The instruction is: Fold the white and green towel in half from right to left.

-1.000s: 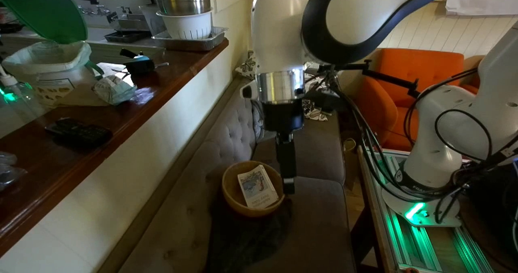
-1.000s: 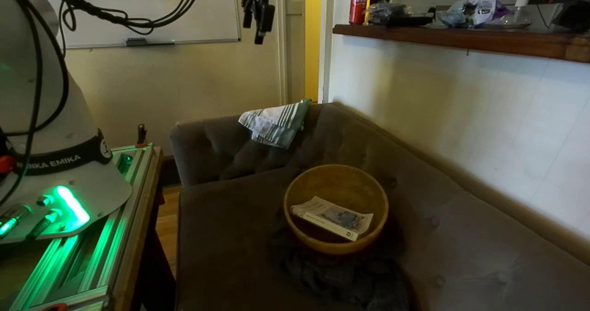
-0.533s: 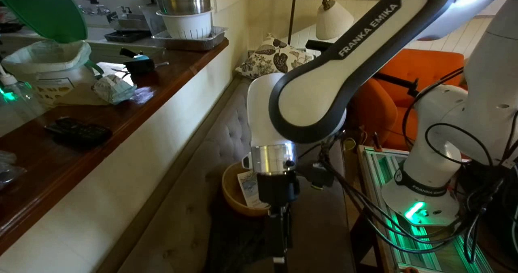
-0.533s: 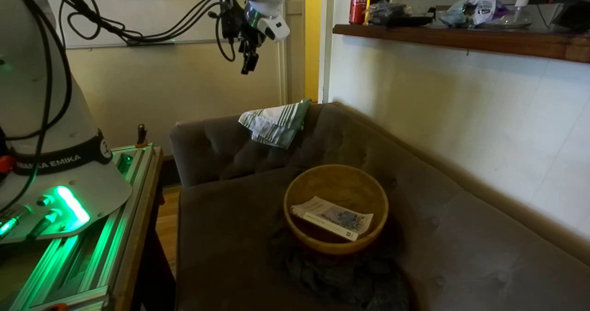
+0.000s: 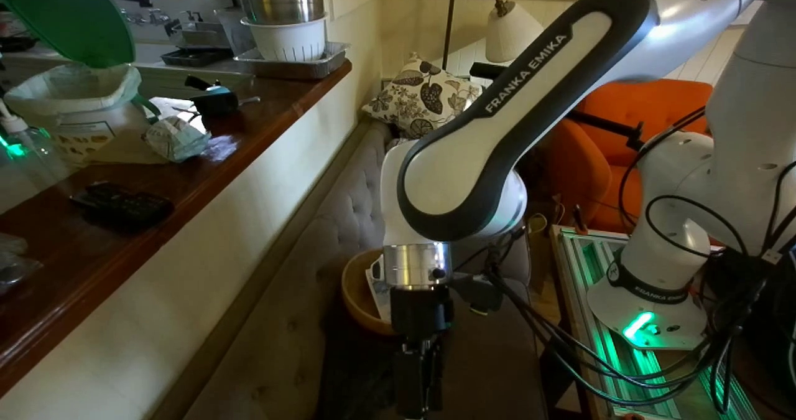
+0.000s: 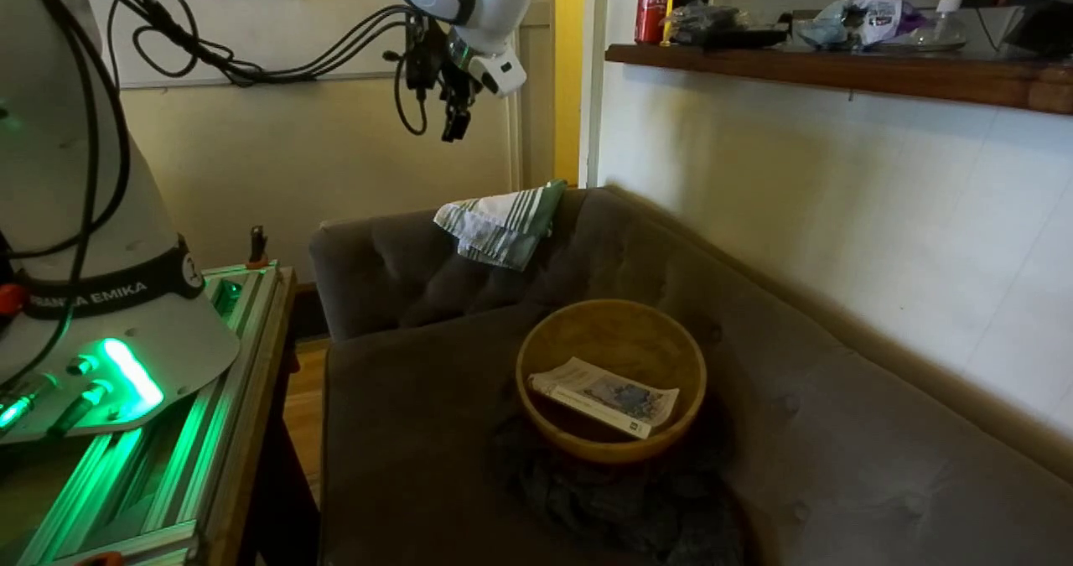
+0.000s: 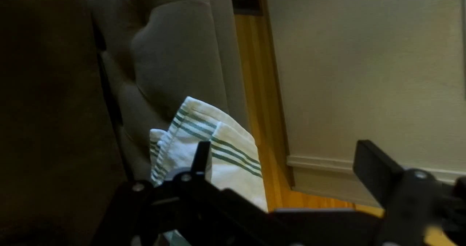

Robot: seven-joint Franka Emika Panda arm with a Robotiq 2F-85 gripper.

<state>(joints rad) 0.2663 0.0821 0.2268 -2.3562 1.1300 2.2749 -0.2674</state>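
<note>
Over the last second the arm [image 5: 519, 109] swung down toward the towel [image 6: 499, 224], then slowed but kept moving. Left to right in an exterior view: base [image 6: 163, 331] hadn't moved at far left, cables [image 6: 243, 73] sagged lower at upper left, and the jaws dropped from the top edge to upper middle, above the towel but not touching. The towel hadn't budged, draped over the armrest [image 6: 419, 272] at upper middle, and the bowl [image 6: 637, 323] and book [image 6: 608, 394] stayed put right of center. Read like lining up to me, zero folding done yet.

Jaws were spread wide, nothing in them.

For edges, the wrist view ran: dark seat [image 7: 47, 111] at left, then the armrest, then the towel at lower middle, a corner poking up and its striped hems stacked in layers. Next came a strip of floor [image 7: 258, 74], then the wall [image 7: 364, 74] filling the right. The space between the jaws took in the towel's right-hand edge plus floor and wall, so I'd guess it needed to go lower and further left over the towel. Couldn't say which edge counted as "right". Plenty of air around the jaws; the wall looked like the tighter side, the bowl well apart.
</note>
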